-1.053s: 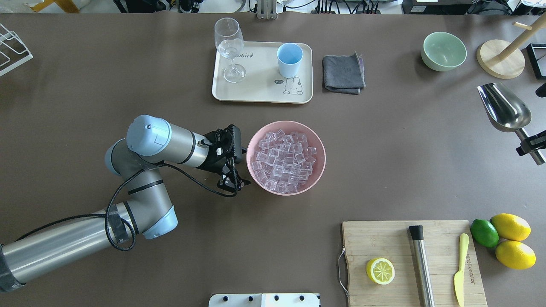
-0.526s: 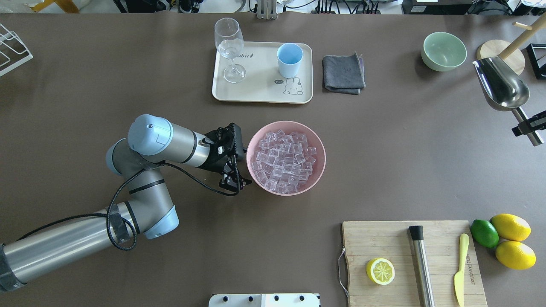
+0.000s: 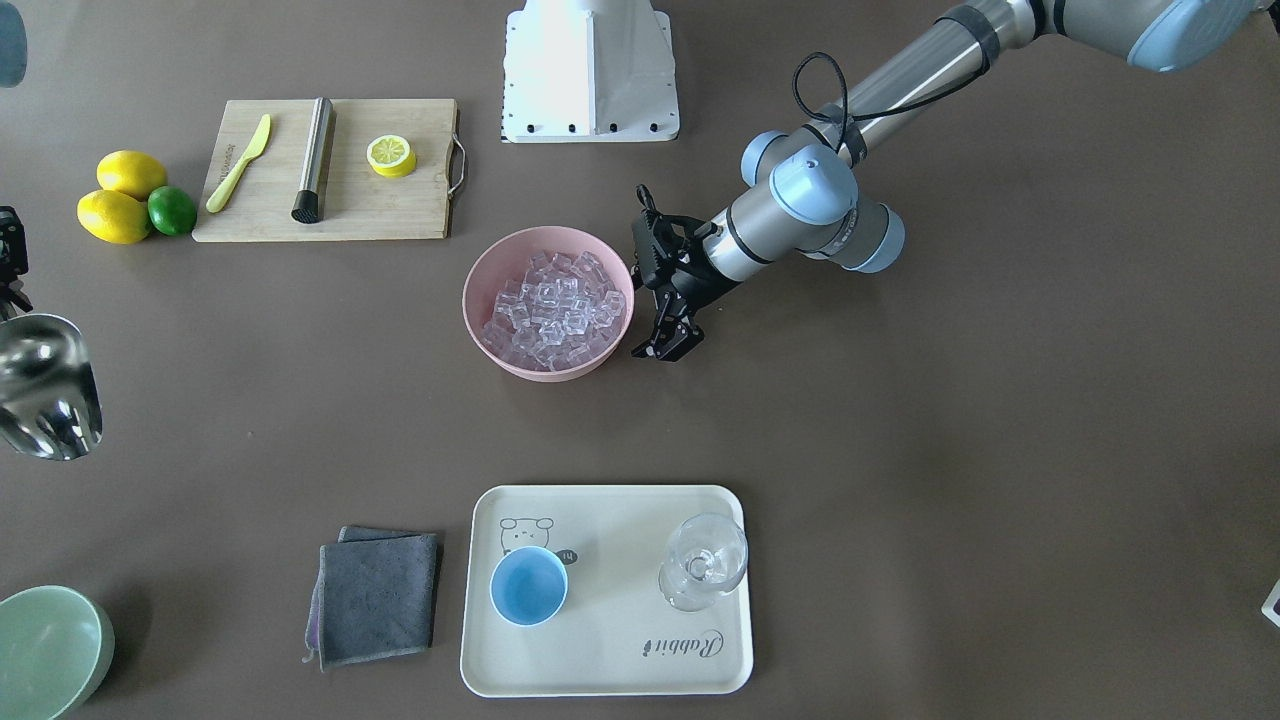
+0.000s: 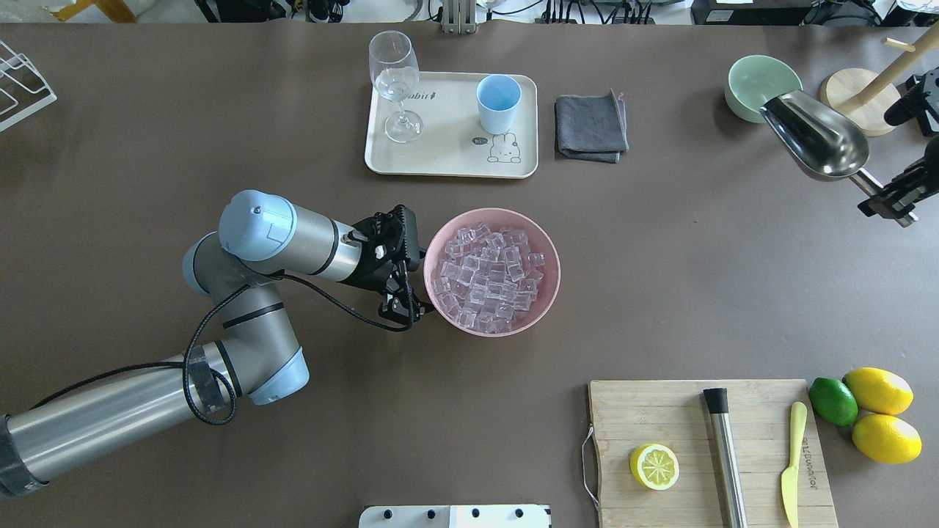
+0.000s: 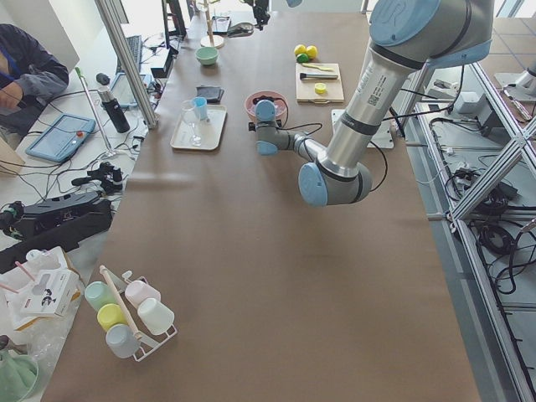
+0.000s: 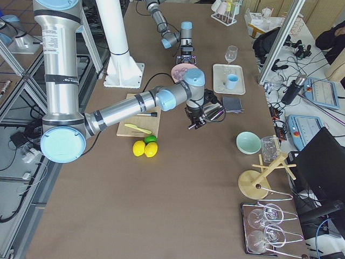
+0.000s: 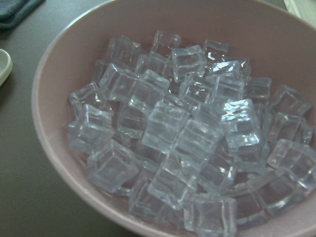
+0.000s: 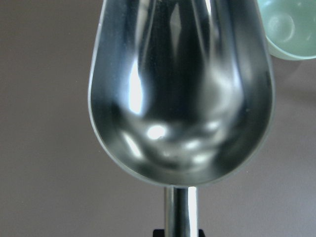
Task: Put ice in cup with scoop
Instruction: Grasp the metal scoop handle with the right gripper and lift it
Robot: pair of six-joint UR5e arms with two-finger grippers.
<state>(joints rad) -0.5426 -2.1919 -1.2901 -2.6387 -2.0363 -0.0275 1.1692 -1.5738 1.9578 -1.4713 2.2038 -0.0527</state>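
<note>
The ice (image 4: 490, 277) is a heap of clear cubes in the pink bowl (image 4: 546, 249) at mid-table; it fills the left wrist view (image 7: 187, 138). The light-blue cup (image 4: 498, 103) stands empty on the cream tray (image 4: 447, 158) at the far side. My right gripper (image 4: 891, 196) is shut on the handle of the steel scoop (image 4: 814, 136), held empty in the air at the far right, beside the green bowl. My left gripper (image 4: 407, 309) is open, low at the pink bowl's left rim; it also shows in the front-facing view (image 3: 665, 345).
A wine glass (image 4: 396, 81) shares the tray. A grey cloth (image 4: 590, 126), a pale green bowl (image 4: 752, 77) and a wooden stand (image 4: 862, 103) lie at the far right. A cutting board (image 4: 660, 411) with a steel rod, half lemon and knife sits near right, with lemons (image 4: 877, 390) beside it.
My right gripper has carried the scoop toward the far side and swung its trough to the left, over the green bowl's edge. My left gripper has stayed at the pink bowl.
</note>
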